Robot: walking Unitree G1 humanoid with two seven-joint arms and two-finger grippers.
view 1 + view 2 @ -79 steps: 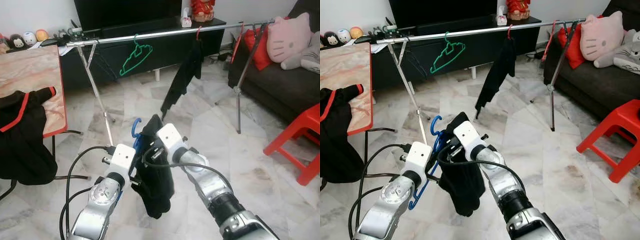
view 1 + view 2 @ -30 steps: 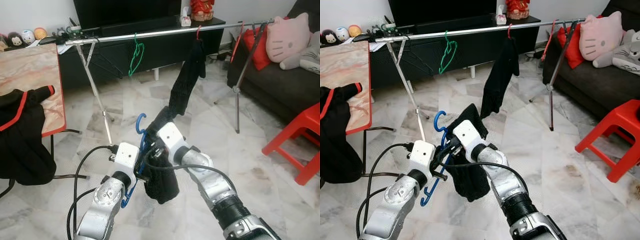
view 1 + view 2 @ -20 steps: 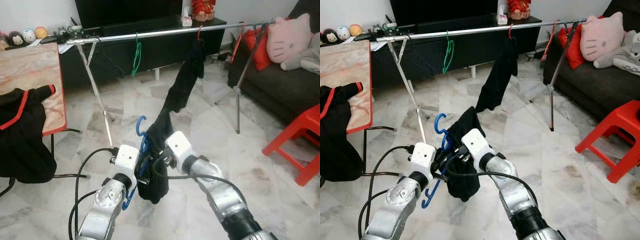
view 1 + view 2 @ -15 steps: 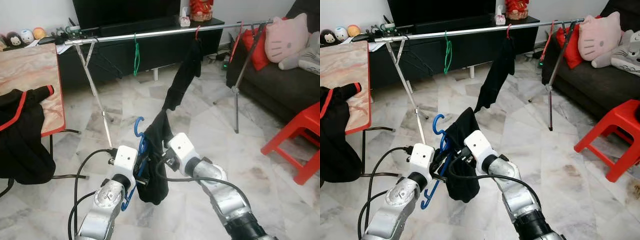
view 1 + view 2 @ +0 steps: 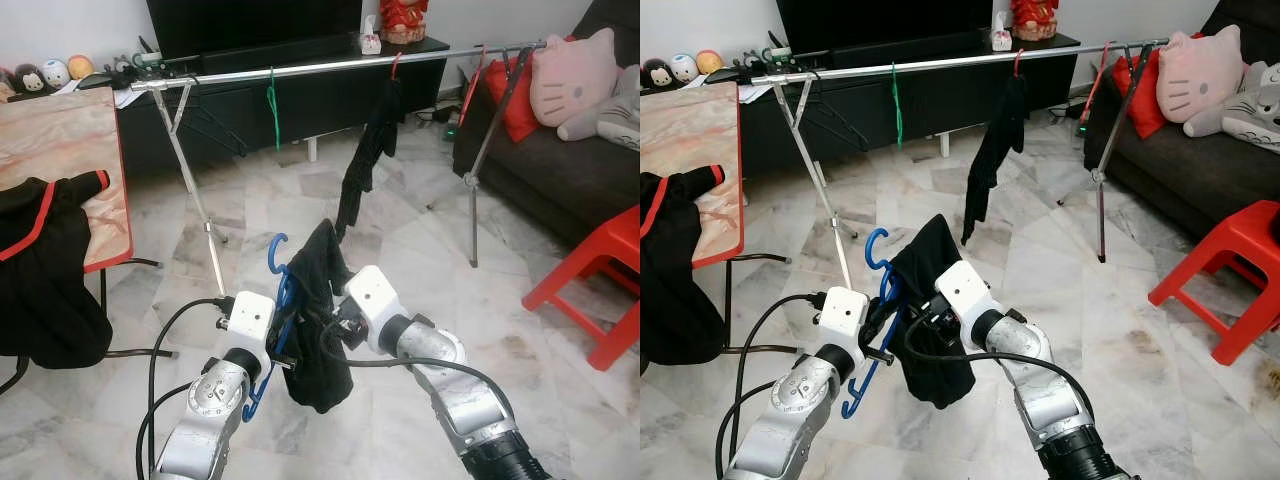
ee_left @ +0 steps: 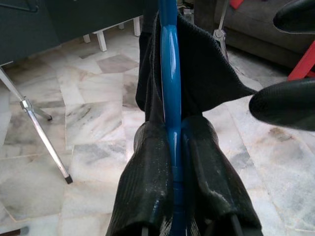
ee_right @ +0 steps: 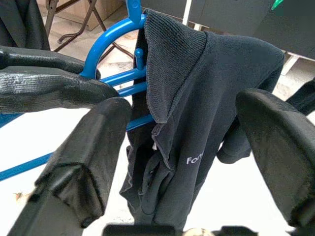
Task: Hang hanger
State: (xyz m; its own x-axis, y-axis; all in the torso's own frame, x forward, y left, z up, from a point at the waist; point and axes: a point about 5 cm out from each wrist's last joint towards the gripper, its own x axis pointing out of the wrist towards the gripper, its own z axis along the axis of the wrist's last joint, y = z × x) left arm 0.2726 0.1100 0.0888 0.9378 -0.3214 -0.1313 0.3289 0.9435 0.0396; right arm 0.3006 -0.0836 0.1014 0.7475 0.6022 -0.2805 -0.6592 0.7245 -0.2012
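A blue hanger [image 5: 277,262] with a dark sweater [image 5: 322,335] draped over it is held low in front of me. My left gripper [image 6: 174,167] is shut on the hanger's blue stem, seen close in the left wrist view. My right gripper [image 7: 182,142] stands open just beside the sweater [image 7: 197,98], one finger on each side of its collar, touching nothing that I can tell. Beyond, a silver rail [image 5: 330,65] spans the room with a green hanger [image 5: 272,95] and a black garment [image 5: 362,170] hanging on it.
A table [image 5: 75,150] with a black and red jacket [image 5: 40,270] stands at the left. On the right are a dark sofa [image 5: 560,170] with a pink plush [image 5: 570,75] and a red stool [image 5: 600,270]. A TV stand [image 5: 300,90] sits behind the rail. The rail's legs [image 5: 205,210] stand on the marble floor.
My right gripper has slid from over the sweater to its right side and opened. The green hanger has turned edge-on, and the hung black garment has swung.
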